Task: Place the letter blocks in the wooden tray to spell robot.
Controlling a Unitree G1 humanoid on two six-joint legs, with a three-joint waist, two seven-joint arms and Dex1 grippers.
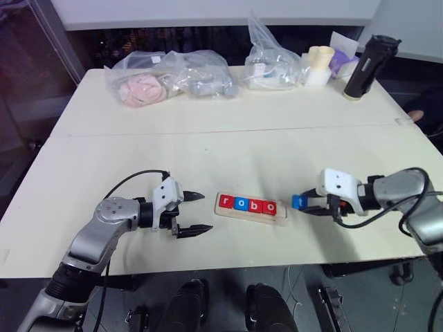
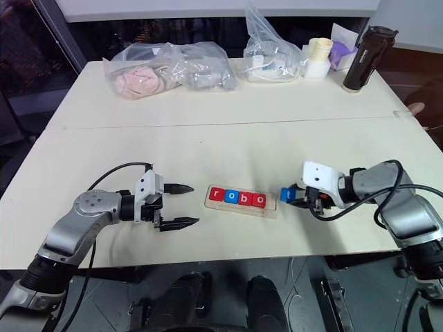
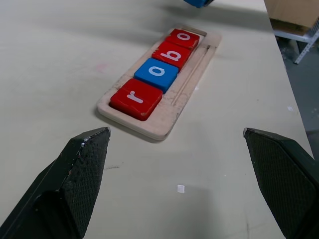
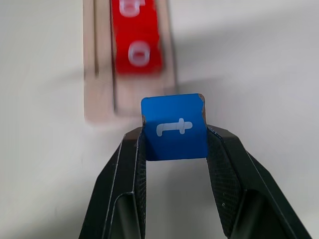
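The wooden tray (image 1: pixel 251 215) lies near the table's front edge, between my two grippers. In its groove sit a red r block (image 1: pixel 225 201), a blue o block (image 1: pixel 240 203), a red b block (image 1: pixel 255 205) and a red o block (image 1: pixel 270 207); its right end slot is bare. My right gripper (image 1: pixel 304 205) is shut on the blue t block (image 4: pixel 174 127), held just off the tray's right end. My left gripper (image 1: pixel 199 212) is open to the left of the tray, pointing at it, with nothing between its fingers.
Along the far edge lie clear plastic bags (image 1: pixel 169 77) of soft items, another bag (image 1: pixel 273 59), a cream cup (image 1: pixel 320 63) and a dark bottle (image 1: pixel 368 66). A seam (image 1: pixel 208 133) crosses the tabletop. A person's fingers (image 1: pixel 416 115) show at the right edge.
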